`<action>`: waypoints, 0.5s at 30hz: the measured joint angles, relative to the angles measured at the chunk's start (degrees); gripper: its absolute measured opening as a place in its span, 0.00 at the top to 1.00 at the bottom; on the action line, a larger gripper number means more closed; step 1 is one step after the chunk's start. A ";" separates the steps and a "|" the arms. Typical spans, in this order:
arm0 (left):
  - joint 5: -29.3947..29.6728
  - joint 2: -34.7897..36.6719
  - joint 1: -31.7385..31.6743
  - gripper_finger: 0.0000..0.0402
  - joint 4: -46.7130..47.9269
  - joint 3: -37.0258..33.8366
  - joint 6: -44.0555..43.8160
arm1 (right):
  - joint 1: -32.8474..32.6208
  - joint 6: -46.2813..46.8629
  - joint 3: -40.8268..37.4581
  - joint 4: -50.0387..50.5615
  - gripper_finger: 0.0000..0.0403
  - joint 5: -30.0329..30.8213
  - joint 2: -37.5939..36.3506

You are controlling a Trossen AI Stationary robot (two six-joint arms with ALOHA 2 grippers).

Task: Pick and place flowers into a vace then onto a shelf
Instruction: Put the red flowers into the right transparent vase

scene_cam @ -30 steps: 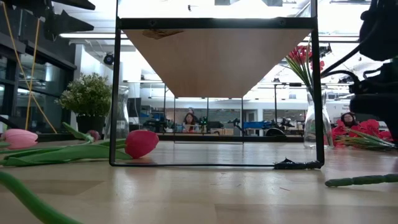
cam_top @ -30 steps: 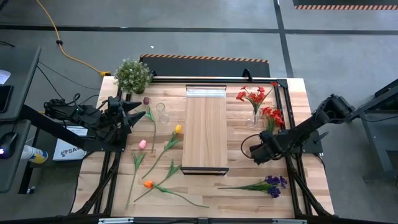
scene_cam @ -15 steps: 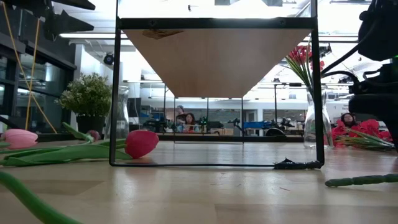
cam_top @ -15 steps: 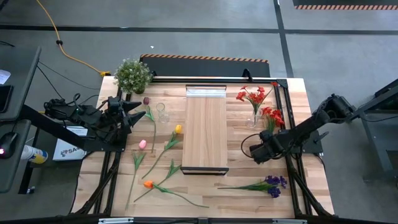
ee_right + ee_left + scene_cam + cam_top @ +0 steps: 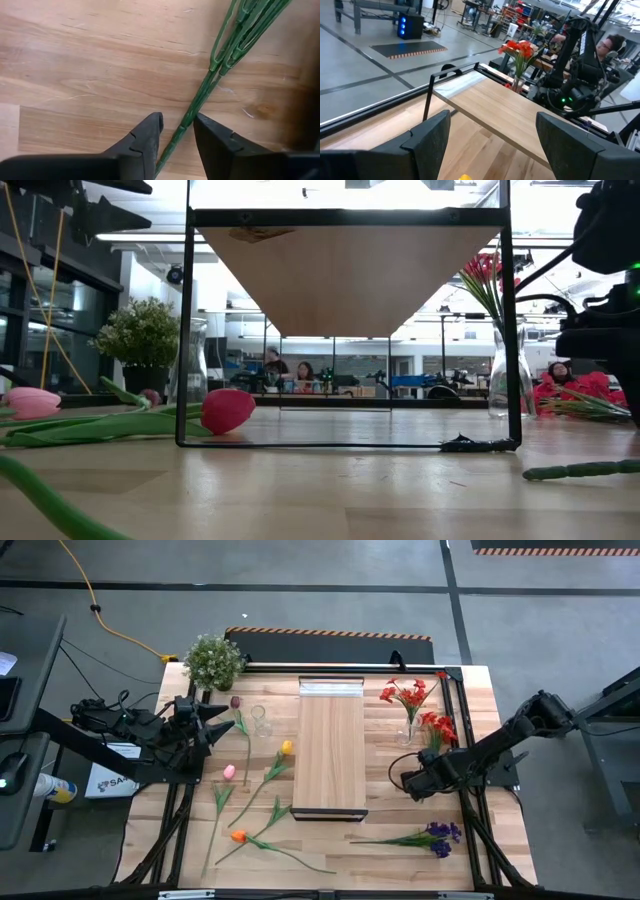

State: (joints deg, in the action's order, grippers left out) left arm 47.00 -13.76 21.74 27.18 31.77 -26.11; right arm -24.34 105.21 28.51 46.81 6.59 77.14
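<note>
Red stem [image 5: 197, 102]: lies flat on the table [image 5: 390, 860], right of the shelf [image 5: 330, 752], its green stalk running between the right gripper's [image 5: 176, 131] two fingers. Fingers stand close on either side of the stalk; cannot tell whether they actually pinch it. Red heads [image 5: 437, 727] lie near the vase [image 5: 408, 732] by the table's right edge.

Vase holds one red flower [image 5: 405, 693] upright; it stands just right of the shelf's far half.

Right gripper [image 5: 412, 783] sits low over the table, beside the shelf's near right corner.

Purple flower [image 5: 428, 836] lies near the right front. Left of the shelf lie loose stems: maroon [image 5: 236, 702], yellow [image 5: 286, 748], pink [image 5: 229, 772], orange [image 5: 238, 836]. An empty glass [image 5: 260, 720] stands among them.

Left gripper [image 5: 490, 145] waits at the left edge, fingers spread wide, holding nothing.

Potted plant [image 5: 213, 660] at far left corner.
</note>
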 joint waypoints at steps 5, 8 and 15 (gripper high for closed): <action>0.00 0.01 0.01 0.19 0.00 0.00 0.00 | 0.02 0.63 0.00 -0.79 0.79 -0.59 -0.02; -0.03 0.00 0.01 0.19 0.00 0.00 0.02 | 0.02 0.80 -0.02 -1.42 0.84 -0.64 -0.02; -0.07 0.00 0.01 0.19 0.00 0.00 0.02 | 0.02 1.47 0.01 -2.02 0.96 -1.31 -0.04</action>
State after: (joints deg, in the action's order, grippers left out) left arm 46.94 -13.75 21.75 27.18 31.77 -26.09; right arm -24.32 106.67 28.52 44.78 5.28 77.10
